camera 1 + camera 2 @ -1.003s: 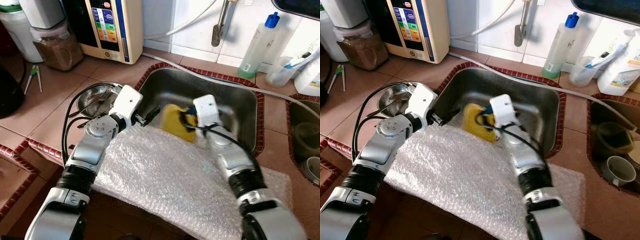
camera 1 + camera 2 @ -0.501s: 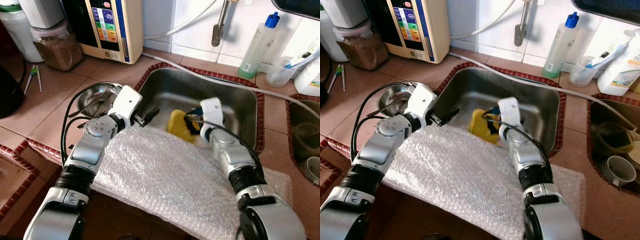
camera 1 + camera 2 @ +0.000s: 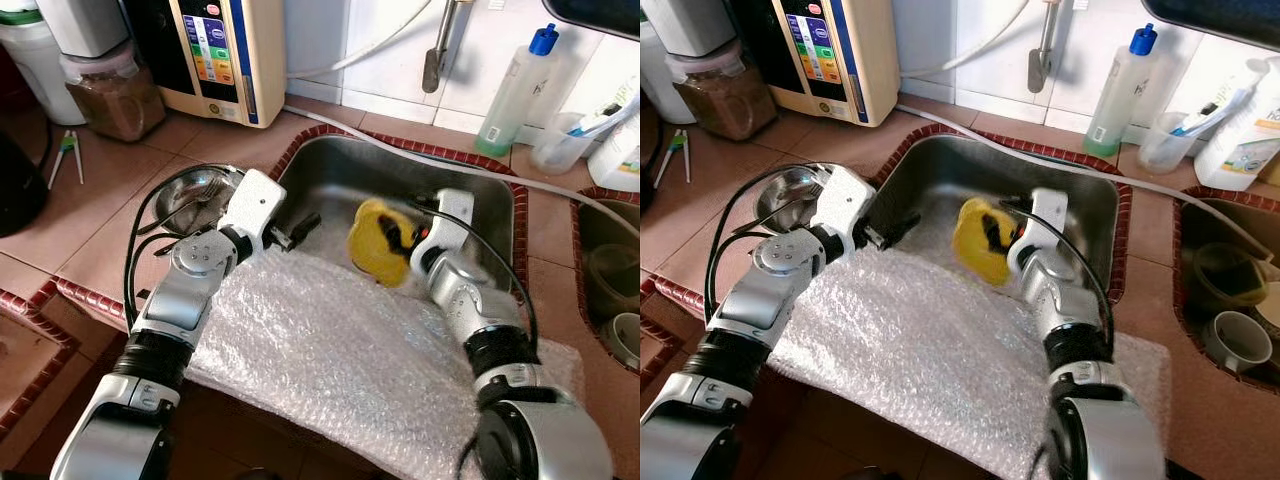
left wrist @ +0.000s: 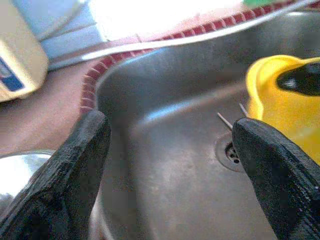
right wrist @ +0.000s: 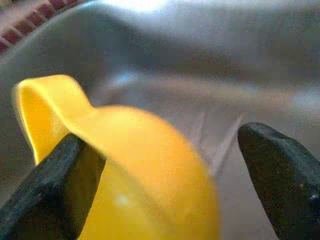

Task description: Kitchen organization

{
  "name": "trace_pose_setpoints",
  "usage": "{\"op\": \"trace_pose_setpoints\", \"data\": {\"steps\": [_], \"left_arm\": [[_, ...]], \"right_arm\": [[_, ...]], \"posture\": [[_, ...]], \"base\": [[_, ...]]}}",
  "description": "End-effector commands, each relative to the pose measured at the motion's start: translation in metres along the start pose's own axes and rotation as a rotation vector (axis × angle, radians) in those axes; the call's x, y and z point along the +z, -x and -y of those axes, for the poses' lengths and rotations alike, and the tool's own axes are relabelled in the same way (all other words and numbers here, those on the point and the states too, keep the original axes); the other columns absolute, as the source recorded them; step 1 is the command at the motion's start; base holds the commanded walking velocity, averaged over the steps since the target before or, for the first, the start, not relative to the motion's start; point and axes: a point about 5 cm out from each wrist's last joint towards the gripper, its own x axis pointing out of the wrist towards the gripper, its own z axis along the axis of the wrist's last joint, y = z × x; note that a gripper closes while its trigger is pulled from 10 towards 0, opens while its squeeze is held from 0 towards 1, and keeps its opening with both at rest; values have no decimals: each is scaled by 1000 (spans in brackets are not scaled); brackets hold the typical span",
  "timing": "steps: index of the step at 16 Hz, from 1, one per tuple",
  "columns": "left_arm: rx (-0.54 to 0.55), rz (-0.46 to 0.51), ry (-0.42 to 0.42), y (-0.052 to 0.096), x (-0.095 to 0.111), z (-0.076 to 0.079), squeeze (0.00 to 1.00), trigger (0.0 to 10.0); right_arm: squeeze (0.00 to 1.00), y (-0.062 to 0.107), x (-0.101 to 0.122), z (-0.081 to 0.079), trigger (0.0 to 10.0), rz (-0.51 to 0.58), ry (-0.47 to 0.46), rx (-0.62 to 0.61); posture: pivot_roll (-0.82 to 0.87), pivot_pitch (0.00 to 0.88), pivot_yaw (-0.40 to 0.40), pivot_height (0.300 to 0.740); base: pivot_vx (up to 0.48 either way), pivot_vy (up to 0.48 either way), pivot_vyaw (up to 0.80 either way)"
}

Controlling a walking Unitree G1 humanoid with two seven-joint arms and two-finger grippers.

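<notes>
Water purifier unit [image 3: 228,52] is standing at the tabletop's back edge, with a jar of brown granules [image 3: 113,92] sitting just beside it. Clear bottle with blue cap [image 3: 517,92] is standing by the tiled wall behind the sink. Bubble wrap sheet [image 3: 330,360] is lying over the tabletop's front edge. Cup [image 3: 1235,341] is sitting in the side basin.

No text can be read: the appliance [image 3: 228,55] at the wall carries coloured button labels, but they are too small to make out.
</notes>
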Motion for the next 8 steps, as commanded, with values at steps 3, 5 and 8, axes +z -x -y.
{"op": "trace_pose_setpoints", "data": {"steps": [3,5,8], "left_arm": [[48,25,-14,-1,7,-9,1000,10000],[48,27,-13,-2,6,-8,1000,10000],[54,29,-18,-2,5,-8,1000,10000]], "right_arm": [[0,7,29,1,10000,232,439,42],[0,8,21,-1,10000,208,537,109],[0,9,13,-2,10000,189,542,168]], "posture": [[-41,87,34,740],[-42,86,34,740],[-40,84,33,740]], "base": [[0,0,0],[0,0,0],[0,0,0]]}}
